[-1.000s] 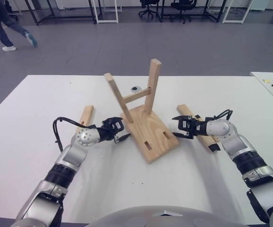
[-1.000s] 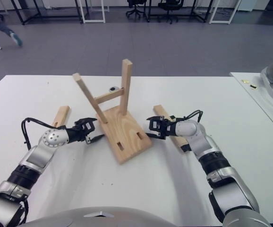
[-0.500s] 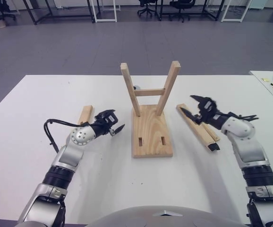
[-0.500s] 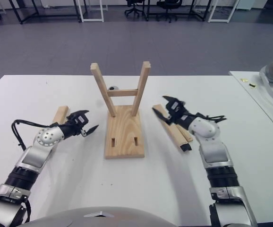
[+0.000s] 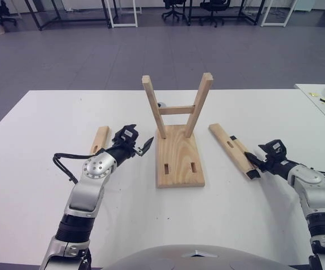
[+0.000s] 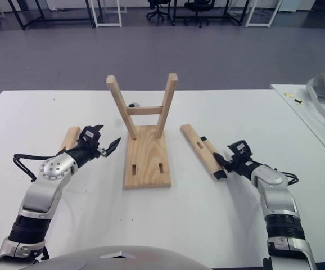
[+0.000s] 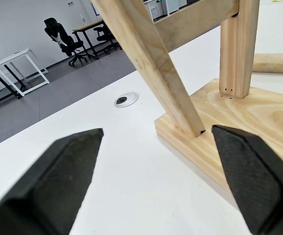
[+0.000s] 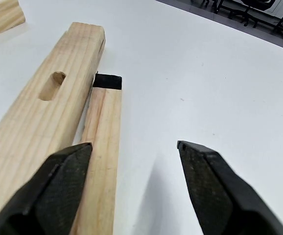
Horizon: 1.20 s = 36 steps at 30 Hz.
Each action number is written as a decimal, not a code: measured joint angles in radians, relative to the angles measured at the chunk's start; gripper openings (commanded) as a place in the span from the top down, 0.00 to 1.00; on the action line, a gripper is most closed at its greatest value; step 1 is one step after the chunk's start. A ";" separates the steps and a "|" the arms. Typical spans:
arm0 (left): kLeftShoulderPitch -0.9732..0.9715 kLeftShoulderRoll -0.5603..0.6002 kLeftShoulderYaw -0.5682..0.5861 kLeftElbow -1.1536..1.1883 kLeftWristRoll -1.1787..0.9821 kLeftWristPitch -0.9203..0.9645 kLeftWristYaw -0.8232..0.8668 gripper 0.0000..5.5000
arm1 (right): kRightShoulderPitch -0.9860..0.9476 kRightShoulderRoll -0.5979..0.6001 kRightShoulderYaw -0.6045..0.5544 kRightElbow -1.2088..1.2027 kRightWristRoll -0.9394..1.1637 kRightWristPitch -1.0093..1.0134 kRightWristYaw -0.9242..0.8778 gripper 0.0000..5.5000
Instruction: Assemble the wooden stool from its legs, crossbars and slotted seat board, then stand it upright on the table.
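Seat board (image 5: 179, 160) lies flat at frame centre on the counter (image 5: 33, 140), with 2 legs (image 5: 156, 108) and 1 crossbar (image 5: 177, 109) standing in it. Left end effector (image 5: 141, 146), just left of it, is open. Right end effector (image 5: 256, 162), lower right, is open beside 2 loose pieces (image 5: 230, 145), apparently a leg and a crossbar.

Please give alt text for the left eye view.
A wooden seat board lies flat on a white table, with two legs and a crossbar standing from its far end. The left gripper and right gripper, both open, flank it beside loose wooden pieces.
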 measured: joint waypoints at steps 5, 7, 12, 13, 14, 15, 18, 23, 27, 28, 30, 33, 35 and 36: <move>0.000 -0.001 -0.014 -0.003 0.000 0.014 0.001 0.25 | 0.027 0.012 0.026 -0.057 0.037 0.022 0.028 0.40; 0.001 -0.002 -0.021 -0.003 0.000 0.015 0.002 0.25 | 0.029 0.018 0.026 -0.062 0.040 0.022 0.026 0.40; 0.005 -0.008 -0.027 -0.005 0.001 0.018 0.006 0.25 | 0.042 0.043 0.020 -0.124 0.042 0.092 -0.043 0.40; 0.005 -0.008 -0.029 -0.005 0.001 0.018 0.007 0.25 | 0.055 0.054 0.016 -0.155 0.045 0.118 -0.066 0.40; 0.005 -0.009 -0.031 -0.005 0.001 0.018 0.007 0.25 | 0.068 0.064 0.012 -0.190 0.049 0.144 -0.087 0.40; 0.005 -0.009 -0.032 -0.006 0.001 0.018 0.009 0.25 | 0.087 0.079 0.016 -0.230 0.053 0.165 -0.099 0.40; 0.010 -0.016 -0.041 -0.012 0.001 0.018 0.013 0.25 | 0.131 0.109 0.046 -0.283 0.052 0.191 -0.110 0.40; 0.016 -0.016 -0.042 -0.012 0.001 0.018 0.022 0.25 | 0.135 0.109 0.064 -0.296 0.039 0.194 -0.124 0.40; 0.017 -0.016 -0.045 -0.012 0.003 0.018 0.024 0.25 | 0.119 0.133 0.037 -0.295 0.072 0.278 -0.168 0.51; 0.017 -0.016 -0.046 -0.012 0.003 0.018 0.026 0.25 | 0.117 0.137 0.021 -0.294 0.083 0.302 -0.178 0.55; 0.018 -0.016 -0.045 -0.012 0.003 0.018 0.029 0.25 | 0.117 0.139 -0.005 -0.294 0.106 0.337 -0.191 0.63; 0.018 -0.016 -0.045 -0.012 0.003 0.018 0.029 0.25 | 0.117 0.139 -0.017 -0.292 0.118 0.349 -0.197 0.73; 0.018 -0.016 -0.045 -0.012 0.002 0.018 0.029 0.25 | 0.117 0.136 -0.014 -0.290 0.116 0.347 -0.197 0.76; 0.018 -0.016 -0.045 -0.012 0.002 0.018 0.030 0.25 | 0.115 0.131 -0.007 -0.288 0.111 0.335 -0.198 0.76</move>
